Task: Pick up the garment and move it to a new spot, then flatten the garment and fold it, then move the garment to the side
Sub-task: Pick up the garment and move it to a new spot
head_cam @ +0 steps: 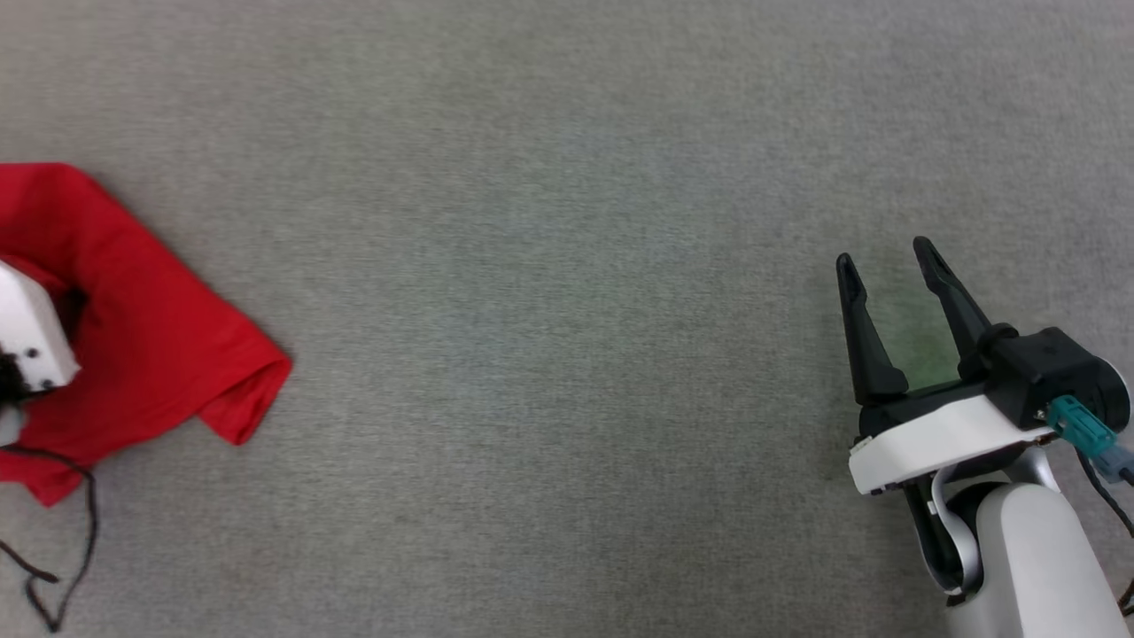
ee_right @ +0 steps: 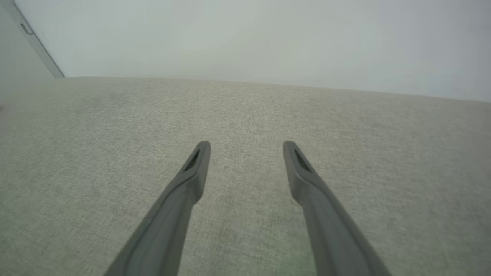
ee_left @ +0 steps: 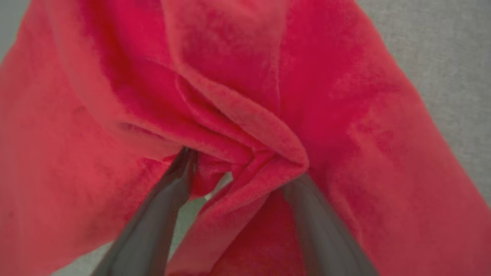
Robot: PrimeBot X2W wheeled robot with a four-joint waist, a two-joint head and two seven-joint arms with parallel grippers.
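The garment [head_cam: 151, 328] lies crumpled at the left edge of the head view, plain red on the side that shows. My left arm's white wrist housing [head_cam: 31, 332] sits over it there, with the fingers hidden. Close up, the garment [ee_left: 364, 115] bunches into thick folds, and my left gripper [ee_left: 243, 165] stands open with both fingertips pushed in among them and a ridge of cloth between the fingers. My right gripper [head_cam: 884, 254] hovers far to the right over bare surface, open and holding nothing. The right gripper [ee_right: 246, 145] has its two fingers well apart.
A grey woven surface [head_cam: 549, 310] spreads under everything. A thin black cable [head_cam: 66, 549] loops at the lower left by the garment. In the right wrist view the surface's far edge [ee_right: 268, 84] meets a pale wall [ee_right: 245, 38].
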